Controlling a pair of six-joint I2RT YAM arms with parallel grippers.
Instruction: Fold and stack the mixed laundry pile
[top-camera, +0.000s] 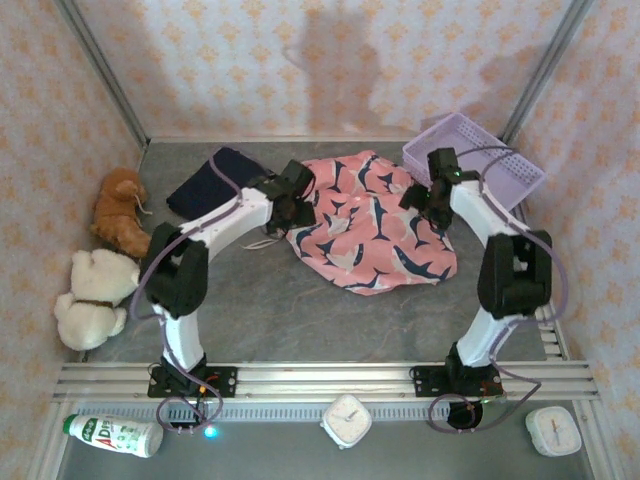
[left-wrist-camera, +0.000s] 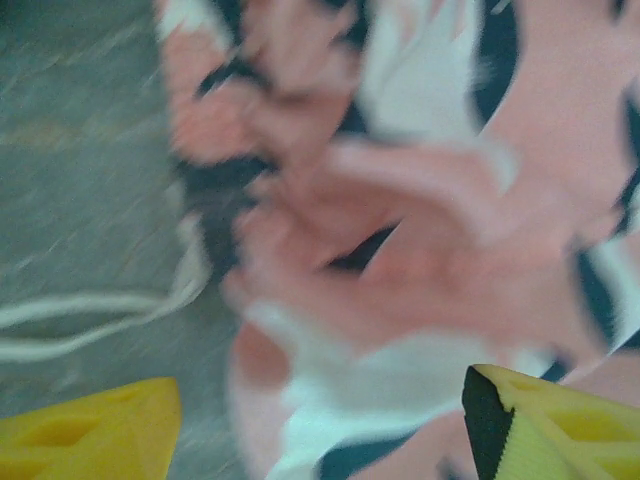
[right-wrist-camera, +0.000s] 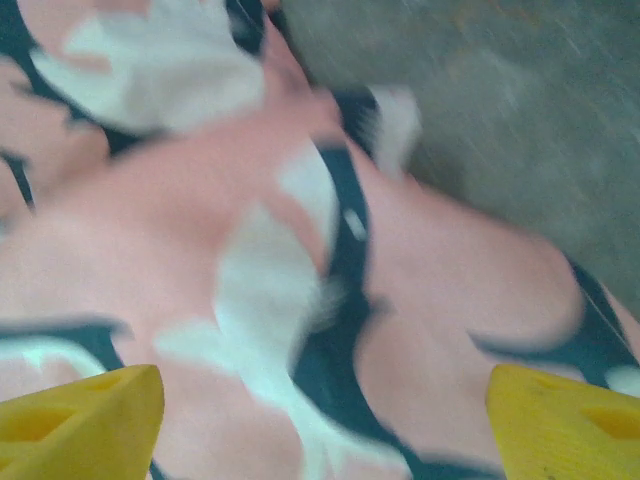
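Navy garment: 1 | shark-print pink garment: 1 | total: 2

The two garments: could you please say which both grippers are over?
The salmon-pink shark-print garment; the left gripper and right gripper are over its sides. The navy garment lies further left.

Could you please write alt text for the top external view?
A salmon-pink shark-print garment lies crumpled mid-table, the left gripper at its left edge and the right gripper over its right side. A dark navy garment lies back left, a lavender basket back right, and a brown plush toy and a cream plush toy by the left wall.
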